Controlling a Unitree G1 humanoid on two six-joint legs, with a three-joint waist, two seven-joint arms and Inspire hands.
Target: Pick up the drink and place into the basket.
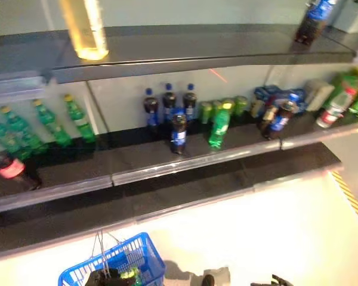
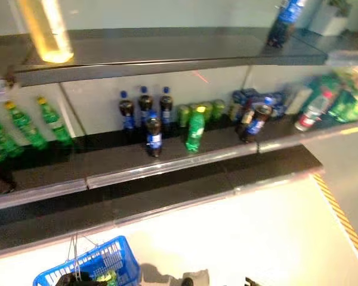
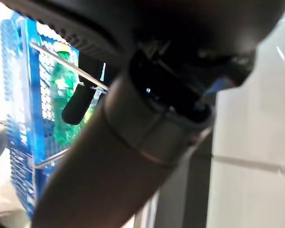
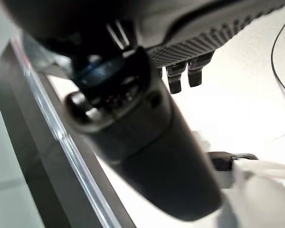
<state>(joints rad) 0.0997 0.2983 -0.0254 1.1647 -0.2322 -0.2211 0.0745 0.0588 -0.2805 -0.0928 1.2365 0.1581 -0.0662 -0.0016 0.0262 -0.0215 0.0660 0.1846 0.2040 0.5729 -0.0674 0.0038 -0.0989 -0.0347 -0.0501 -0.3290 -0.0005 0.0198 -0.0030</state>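
Note:
A blue wire basket [image 1: 144,262] hangs low at the lower left, in front of the shelves. A green drink bottle [image 3: 61,92] lies inside it, also glimpsed as the green bottle [image 1: 129,275] in the left eye view. My left hand [image 1: 101,279] is at the basket's top, and one finger [image 3: 80,107] hooks over the metal handle [image 3: 66,61]. My right hand [image 4: 147,142] hangs low at the right over the pale floor. Its short fingertips [image 4: 180,78] are relaxed and hold nothing. Only a tip of the right hand [image 1: 275,280] shows in the left eye view.
The middle shelf [image 1: 185,161] carries dark bottles with blue labels [image 1: 178,132], an upright green bottle [image 1: 219,125], green cans, several green bottles at the left [image 1: 48,122] and a red-labelled cola bottle [image 1: 9,167]. Mixed drinks and green bags crowd the right end [image 1: 340,101]. Two bottles stand on the top shelf.

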